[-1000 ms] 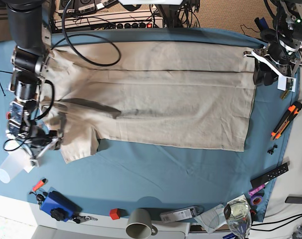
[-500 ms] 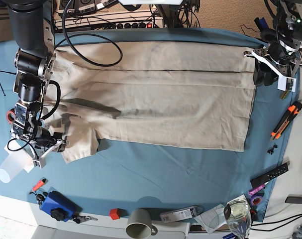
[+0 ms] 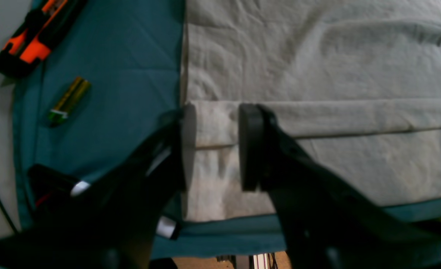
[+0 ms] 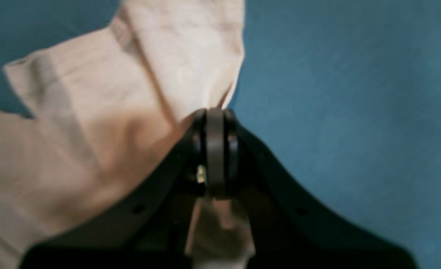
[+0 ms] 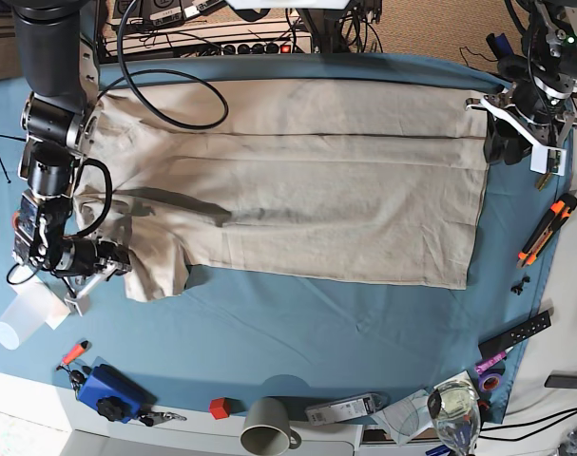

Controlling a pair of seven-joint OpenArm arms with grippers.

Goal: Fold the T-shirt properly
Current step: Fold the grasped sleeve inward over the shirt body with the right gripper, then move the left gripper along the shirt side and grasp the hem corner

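The beige T-shirt [image 5: 317, 190] lies spread across the teal table cloth [image 5: 317, 323], its far long edge folded over toward the middle. My right gripper [image 5: 117, 261] at the left is shut on the sleeve's edge; in the right wrist view the gripper [image 4: 215, 123] pinches the cloth [image 4: 93, 112] and a fold hangs under it. My left gripper [image 5: 488, 128] is at the shirt's far right corner. In the left wrist view it [image 3: 217, 145] is open, its fingers [image 3: 250, 145] astride the folded strip [image 3: 317, 119] at the hem, above the cloth.
An orange-black cutter [image 5: 548, 229] and a battery [image 3: 69, 101] lie right of the hem. A plastic cup [image 5: 22, 318] stands by my right arm. A blue object [image 5: 107, 391], red cube [image 5: 219, 408], mug [image 5: 266, 427], glass [image 5: 456, 410] and remote [image 5: 516, 332] line the front edge.
My right gripper has moved right and slightly up with the sleeve, drawing the sleeve's lower corner inward. My left arm has not moved.
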